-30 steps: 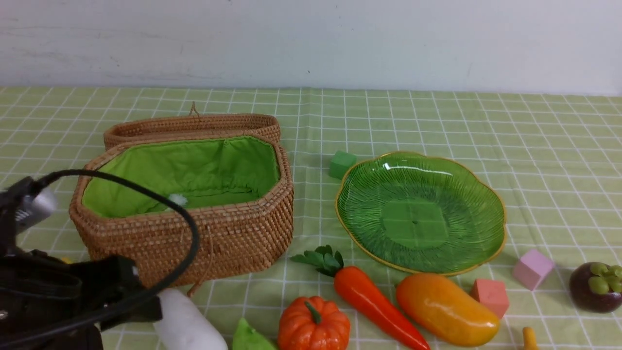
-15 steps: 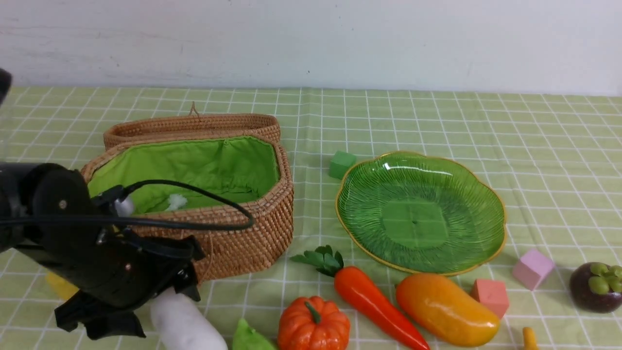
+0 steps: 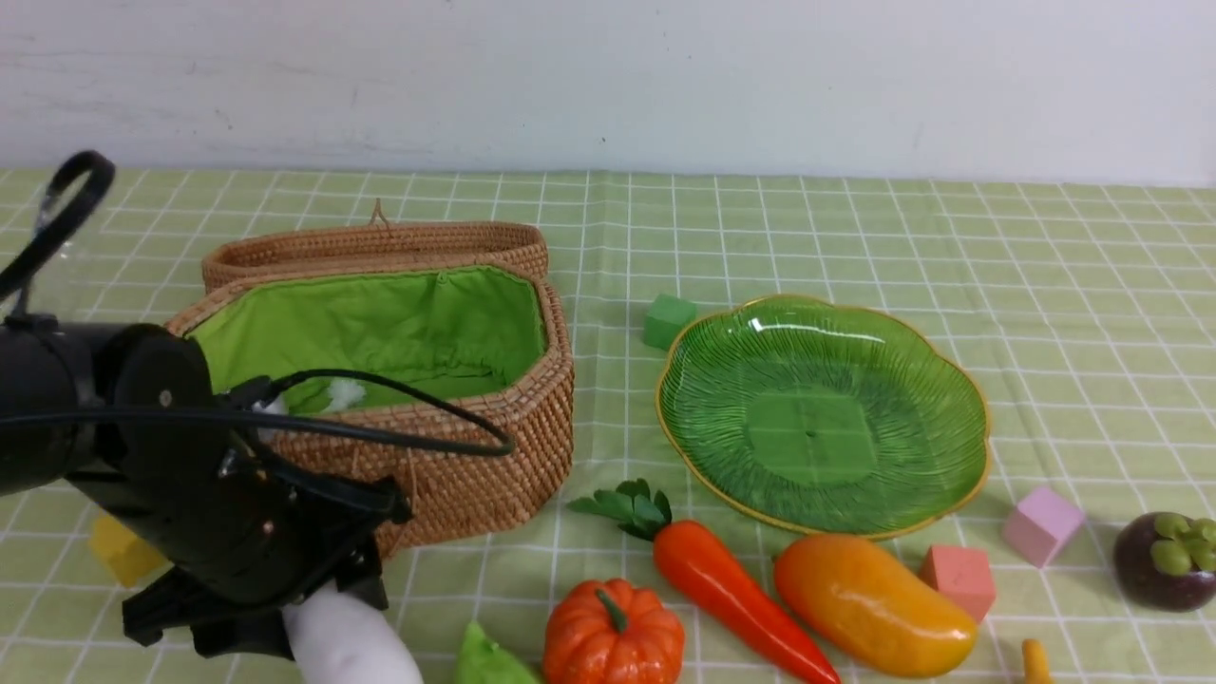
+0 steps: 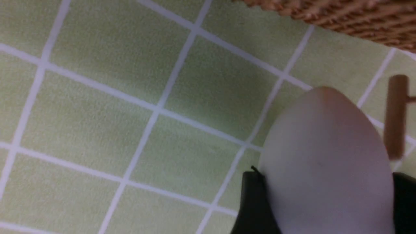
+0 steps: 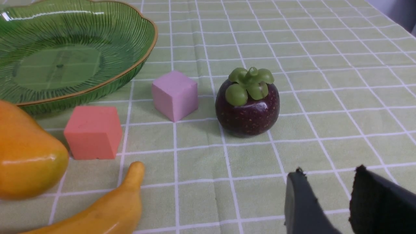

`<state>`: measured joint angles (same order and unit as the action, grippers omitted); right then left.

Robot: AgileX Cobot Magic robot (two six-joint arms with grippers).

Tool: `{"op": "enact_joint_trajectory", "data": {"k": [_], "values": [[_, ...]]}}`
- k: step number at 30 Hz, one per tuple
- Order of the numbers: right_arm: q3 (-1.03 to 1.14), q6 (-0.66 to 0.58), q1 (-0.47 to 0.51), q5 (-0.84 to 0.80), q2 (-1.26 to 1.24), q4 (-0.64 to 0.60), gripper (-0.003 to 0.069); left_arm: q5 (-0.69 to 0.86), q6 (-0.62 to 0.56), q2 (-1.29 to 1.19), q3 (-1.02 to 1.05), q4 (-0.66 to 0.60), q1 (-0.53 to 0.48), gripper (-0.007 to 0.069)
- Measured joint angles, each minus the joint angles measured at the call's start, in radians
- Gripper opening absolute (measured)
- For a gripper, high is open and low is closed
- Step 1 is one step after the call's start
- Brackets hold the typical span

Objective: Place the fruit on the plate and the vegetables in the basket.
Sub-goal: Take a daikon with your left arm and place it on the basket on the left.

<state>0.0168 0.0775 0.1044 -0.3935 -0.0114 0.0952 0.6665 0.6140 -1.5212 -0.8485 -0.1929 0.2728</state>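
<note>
Right now, your radish (image 3: 351,641) sits between your left fingers (image 4: 256,201), which are clamped on its sides. Just beyond the fingertips, the basket's (image 3: 494,456) near wall edges your space; open cloth (image 4: 113,113) lies alongside. Your right fingers (image 5: 304,195) stand apart, the mangosteen (image 5: 247,105) beyond them.

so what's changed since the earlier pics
The left fingers moved right and came down around the radish, now closed against both its sides. The radish has shifted slightly left and nearer the robot. The yellow cube has come into clearer view. The basket, plate, pumpkin, carrot and mango stayed put.
</note>
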Motion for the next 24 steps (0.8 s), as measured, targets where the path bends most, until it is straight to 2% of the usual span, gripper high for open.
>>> {"op": "enact_joint_trajectory", "data": {"k": [6, 11, 15, 18, 21, 24], "values": [[0.000, 0.000, 0.000, 0.000, 0.000, 0.000, 0.0240, 0.221, -0.095, 0.184, -0.079, -0.006, 0.000, 0.0465], [0.000, 0.000, 0.000, 0.000, 0.000, 0.000, 0.0240, 0.232, -0.083, 0.262, -0.211, -0.020, 0.000, 0.0465], [0.000, 0.000, 0.000, 0.000, 0.000, 0.000, 0.0240, 0.110, 0.032, 0.234, -0.354, 0.037, 0.000, 0.0465], [0.000, 0.000, 0.000, 0.000, 0.000, 0.000, 0.0240, 0.050, 0.193, 0.138, -0.443, 0.145, 0.000, 0.0465], [0.000, 0.000, 0.000, 0.000, 0.000, 0.000, 0.0240, 0.054, 0.416, -0.002, -0.521, 0.267, 0.000, 0.0465], [0.000, 0.000, 0.000, 0.000, 0.000, 0.000, 0.0240, 0.112, 0.565, -0.091, -0.564, 0.331, 0.000, 0.0465]]}}
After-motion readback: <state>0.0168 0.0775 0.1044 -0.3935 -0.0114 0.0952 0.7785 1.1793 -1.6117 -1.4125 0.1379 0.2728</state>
